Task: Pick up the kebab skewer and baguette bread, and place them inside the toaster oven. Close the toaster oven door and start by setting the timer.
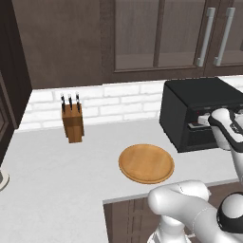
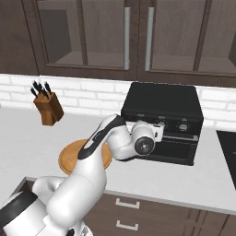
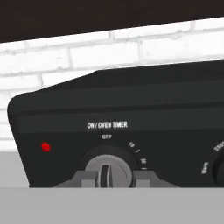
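The end effector (image 3: 108,178) is right up at the toaster oven (image 2: 162,107), fingers held narrow around the timer knob (image 3: 107,169). In the hand view both fingertips (image 3: 85,179) flank the grey ridge of that knob, one on each side, with a slight gap. Above the knob the panel reads "ON / OVEN TIMER" with "OFF" at twelve o'clock, and the knob's ridge points straight up at it. A red indicator light (image 3: 45,146) glows at nine o'clock of the knob, well to the side. A second knob (image 3: 218,168) peeks in at three o'clock, cut by the frame edge.

From the right base view the white arm (image 2: 110,138) reaches across to the oven's control strip, wrist hard against the front. The toaster oven door (image 2: 171,148) stands upright, closed against the box. The oven sits on the white table (image 1: 57,166), backed against the white brick wall (image 1: 118,102).

A round wooden board (image 1: 146,163) lies flat on the table at about seven o'clock of the oven, near but apart. A knife block (image 1: 72,121) stands upright farther along at nine o'clock, close to the wall. Dark glass-fronted cabinets (image 2: 97,32) hang overhead.
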{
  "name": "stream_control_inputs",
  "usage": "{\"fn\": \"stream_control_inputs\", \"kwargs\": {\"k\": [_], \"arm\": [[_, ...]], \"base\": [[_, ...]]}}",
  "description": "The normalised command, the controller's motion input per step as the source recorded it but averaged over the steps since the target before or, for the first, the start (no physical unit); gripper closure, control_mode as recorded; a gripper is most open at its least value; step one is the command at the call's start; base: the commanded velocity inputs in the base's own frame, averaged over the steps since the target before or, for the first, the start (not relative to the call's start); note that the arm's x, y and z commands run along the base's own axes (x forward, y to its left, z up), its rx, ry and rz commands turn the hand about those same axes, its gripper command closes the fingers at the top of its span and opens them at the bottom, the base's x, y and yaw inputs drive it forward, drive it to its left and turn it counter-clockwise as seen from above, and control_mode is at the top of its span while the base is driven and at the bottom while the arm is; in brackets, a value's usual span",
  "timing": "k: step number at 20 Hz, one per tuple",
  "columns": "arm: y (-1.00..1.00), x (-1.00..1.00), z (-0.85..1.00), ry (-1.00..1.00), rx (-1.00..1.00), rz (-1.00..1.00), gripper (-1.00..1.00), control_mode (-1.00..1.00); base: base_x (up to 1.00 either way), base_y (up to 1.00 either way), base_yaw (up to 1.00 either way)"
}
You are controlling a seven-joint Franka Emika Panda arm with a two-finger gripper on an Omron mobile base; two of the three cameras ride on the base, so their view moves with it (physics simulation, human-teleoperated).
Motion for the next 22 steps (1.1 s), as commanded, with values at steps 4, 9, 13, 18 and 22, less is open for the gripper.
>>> {"fn": "stream_control_inputs", "kwargs": {"k": [4,9,13,18,22], "arm": [[0.00,0.00,0.00,0.00,0.00,0.00,1.00,-1.00],[0.00,0.00,0.00,0.00,0.00,0.00,1.00,-1.00],[0.00,0.00,0.00,-0.02,0.00,0.00,1.00,-1.00],[0.00,0.00,-0.02,-0.07,0.05,-0.01,1.00,-1.00],[0.00,0.00,-0.07,-0.14,0.15,-0.01,1.00,-1.00]], "base": [[0.00,0.00,0.00],[0.00,0.00,0.00],[0.00,0.00,0.00],[0.00,0.00,0.00],[0.00,0.00,0.00]]}}
